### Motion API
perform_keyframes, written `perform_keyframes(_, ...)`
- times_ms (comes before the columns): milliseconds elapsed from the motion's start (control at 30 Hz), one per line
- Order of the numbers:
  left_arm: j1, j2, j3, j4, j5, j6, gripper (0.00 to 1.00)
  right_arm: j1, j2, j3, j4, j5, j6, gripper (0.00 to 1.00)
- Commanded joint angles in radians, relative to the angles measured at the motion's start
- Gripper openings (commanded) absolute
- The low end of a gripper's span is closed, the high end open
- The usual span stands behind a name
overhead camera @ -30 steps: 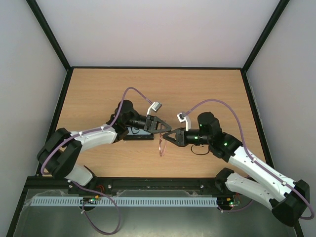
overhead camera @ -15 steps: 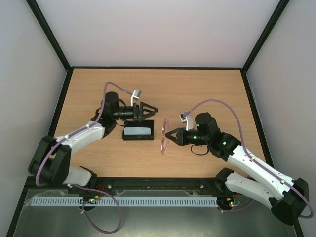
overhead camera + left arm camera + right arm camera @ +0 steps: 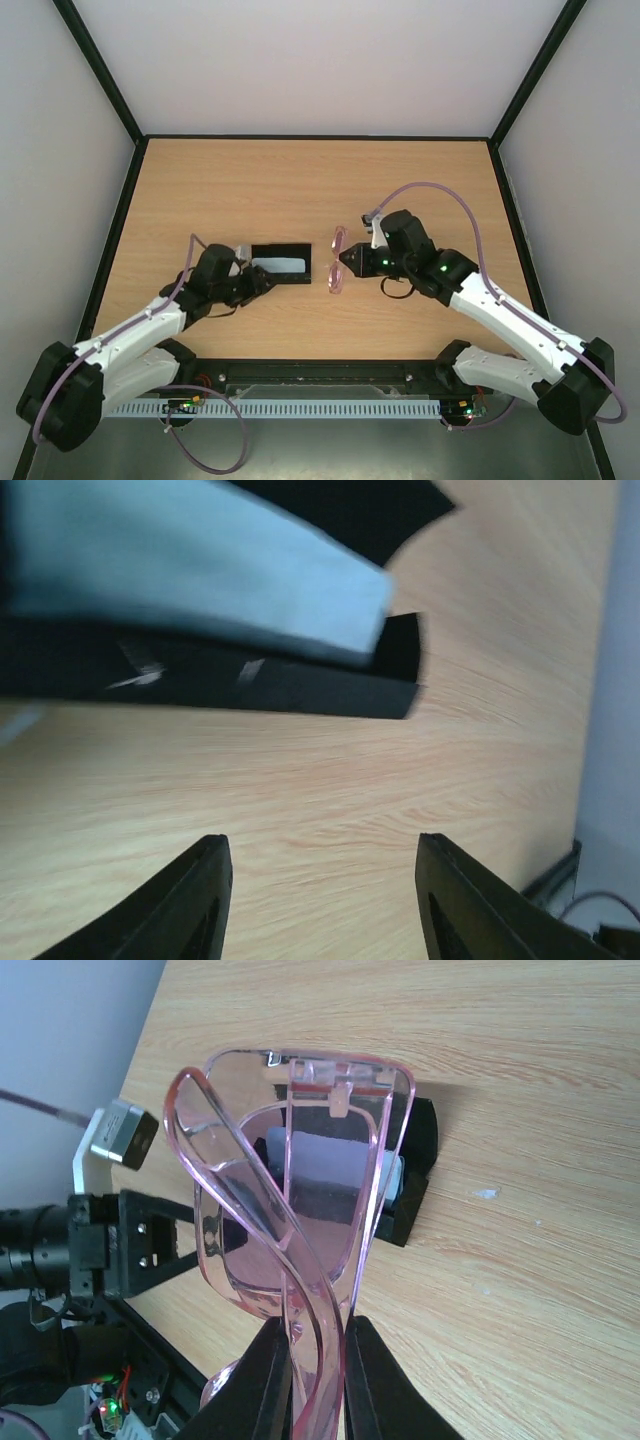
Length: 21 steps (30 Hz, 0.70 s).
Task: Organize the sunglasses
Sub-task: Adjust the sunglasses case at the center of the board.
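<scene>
The light wooden table (image 3: 300, 180) bears an open black oblong case (image 3: 290, 249) lined with light blue cloth (image 3: 280, 264), just ahead of the spread, empty left gripper (image 3: 262, 283), while the right gripper (image 3: 317, 1355), clenched on the thin translucent pink sunglasses (image 3: 340, 1090) just short of that case, probably must next lower them inside.

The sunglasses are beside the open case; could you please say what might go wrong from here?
The right gripper pinches a thin edge of the sunglasses, so they could twist or slip. The cloth lies in the case, so they may not seat. The open left gripper could nudge the case.
</scene>
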Motion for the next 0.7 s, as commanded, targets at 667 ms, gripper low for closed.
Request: perform_keyframes(667, 0.066, 0.306, 0.082, 0.113, -0.293, 0.018, 0.19, 0.005, 0.055, 0.099, -0.08, 0.064, -0.06, 0.01)
